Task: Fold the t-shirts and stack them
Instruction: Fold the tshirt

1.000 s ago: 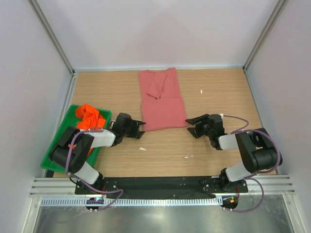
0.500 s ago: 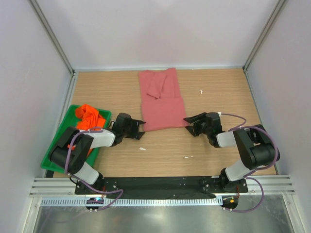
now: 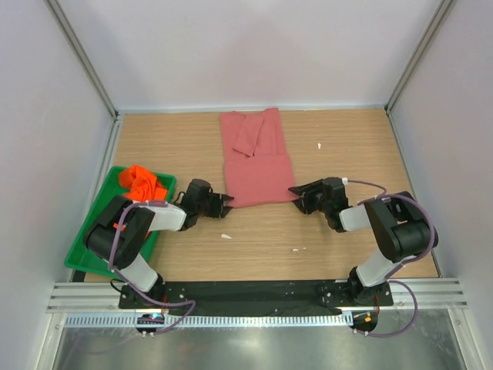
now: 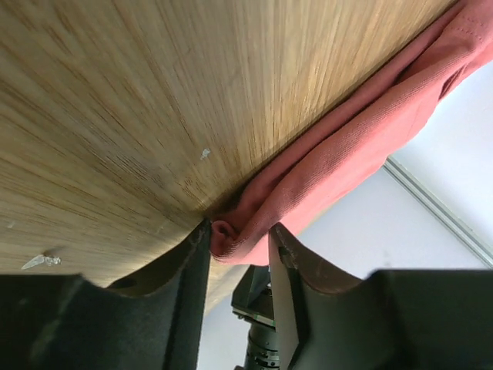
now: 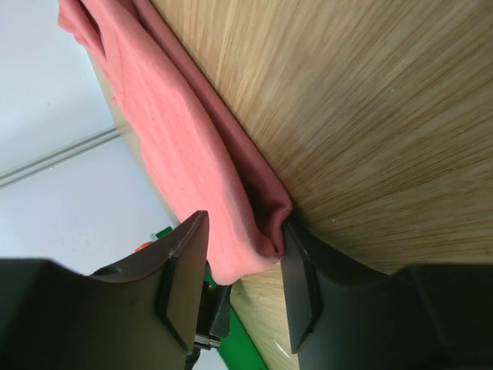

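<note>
Pink t-shirt (image 3: 256, 158) lay part-folded on the wooden table (image 3: 347, 139), its near corners between the closing fingers of my left gripper (image 4: 239, 227) and right gripper (image 5: 244, 223), orange t-shirt (image 3: 141, 183) bunched in the green tray (image 3: 83, 245).

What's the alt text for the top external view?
Two robot arms reach in from the near edge, the left hand and right hand each at a near corner of a partly folded pink t-shirt lying on a wooden table. A crumpled orange t-shirt sits in a green tray at the left.
</note>
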`<state>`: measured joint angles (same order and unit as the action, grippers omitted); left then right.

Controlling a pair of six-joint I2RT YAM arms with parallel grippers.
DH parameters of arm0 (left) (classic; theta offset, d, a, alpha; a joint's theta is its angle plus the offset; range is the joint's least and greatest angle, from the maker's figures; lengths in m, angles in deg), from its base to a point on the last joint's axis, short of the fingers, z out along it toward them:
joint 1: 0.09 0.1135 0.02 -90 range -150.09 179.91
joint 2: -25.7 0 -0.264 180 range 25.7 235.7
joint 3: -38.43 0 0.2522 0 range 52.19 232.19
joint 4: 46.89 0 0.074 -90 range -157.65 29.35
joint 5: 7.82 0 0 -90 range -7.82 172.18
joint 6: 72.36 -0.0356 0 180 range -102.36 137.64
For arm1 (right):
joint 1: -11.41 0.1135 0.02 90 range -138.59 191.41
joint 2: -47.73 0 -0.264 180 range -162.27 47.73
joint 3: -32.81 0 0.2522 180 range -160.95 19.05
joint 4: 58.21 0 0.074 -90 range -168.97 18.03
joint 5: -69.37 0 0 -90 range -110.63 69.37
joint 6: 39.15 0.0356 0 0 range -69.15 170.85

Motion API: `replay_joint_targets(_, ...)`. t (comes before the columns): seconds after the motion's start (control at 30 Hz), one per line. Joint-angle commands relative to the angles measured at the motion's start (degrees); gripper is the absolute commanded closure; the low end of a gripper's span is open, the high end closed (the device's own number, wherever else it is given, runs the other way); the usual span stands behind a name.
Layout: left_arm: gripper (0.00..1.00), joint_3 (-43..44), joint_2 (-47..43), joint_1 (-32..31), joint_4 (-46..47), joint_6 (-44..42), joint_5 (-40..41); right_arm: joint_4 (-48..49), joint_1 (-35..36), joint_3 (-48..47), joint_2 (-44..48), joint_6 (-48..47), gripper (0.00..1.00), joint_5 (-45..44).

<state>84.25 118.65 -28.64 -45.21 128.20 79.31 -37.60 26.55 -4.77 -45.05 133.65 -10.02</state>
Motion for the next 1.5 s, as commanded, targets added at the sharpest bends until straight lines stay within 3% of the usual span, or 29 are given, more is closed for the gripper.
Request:
replay_joint_targets(0.0, 0.65, -1.6, 2.6, 0.0, -3.1, -0.3, 2.5, -4.4, 0.6, 0.3, -2.1, -0.5, 0.53, -3.5)
replay_joint_targets(0.13, 0.79, -2.6, 3.0, 0.1, -1.1, -0.9, 4.3, -3.7, 0.7, 0.6, -3.6, -0.5, 0.69, -3.0)
replay_joint_targets(0.2, 0.84, -3.3, 3.2, 0.3, 0.4, -1.9, 4.3, -3.1, 0.7, 0.4, -4.7, -0.9, 0.82, -2.1)
replay_joint_targets(0.23, 0.99, -3.2, 3.2, 0.3, 1.2, -2.5, 4.0, -2.6, 0.6, 0.0, -5.0, -1.8, 0.85, -1.6)
replay_joint_targets(0.27, 1.00, -2.4, 3.0, 0.3, 0.7, -3.7, 3.7, -2.5, 0.6, -0.4, -5.7, -2.4, 0.94, -1.1)
replay_joint_targets(0.33, 1.00, -0.5, 2.2, 0.8, -2.6, -9.5, 3.2, -1.9, 0.6, -1.1, -5.7, -4.8, 0.98, 0.6)
replay_joint_targets(0.47, 1.00, 4.9, -0.9, 0.9, -10.9, -17.4, 0.3, -6.3, 0.7, -2.2, -1.0, -10.8, 0.99, 2.9)
replay_joint_targets(0.73, 1.00, -1.4, -13.2, 0.3, -14.8, -19.6, -1.3, -18.9, 2.1, 1.8, 16.2, -15.6, 0.99, 3.8)
replay_joint_targets(0.93, 1.00, -7.5, -31.8, -3.5, -25.2, -19.3, 1.0, -32.6, 7.9, 6.1, 35.7, -14.3, 0.98, 1.0)
replay_joint_targets(1.17, 1.00, -12.0, -54.4, -12.1, -39.9, -14.9, 6.2, -47.4, 16.6, 9.8, 55.0, -9.1, 0.99, -2.7)
replay_joint_targets(1.3, 1.00, -10.3, -64.0, -15.1, -54.0, -13.0, 8.4, -58.7, 21.2, 8.2, 63.2, -7.1, 0.99, -5.6)
replay_joint_targets(1.47, 1.00, -7.4, -73.8, -16.2, -64.5, -10.7, 9.6, -67.0, 24.1, 5.3, 68.5, -4.5, 0.99, -5.3)
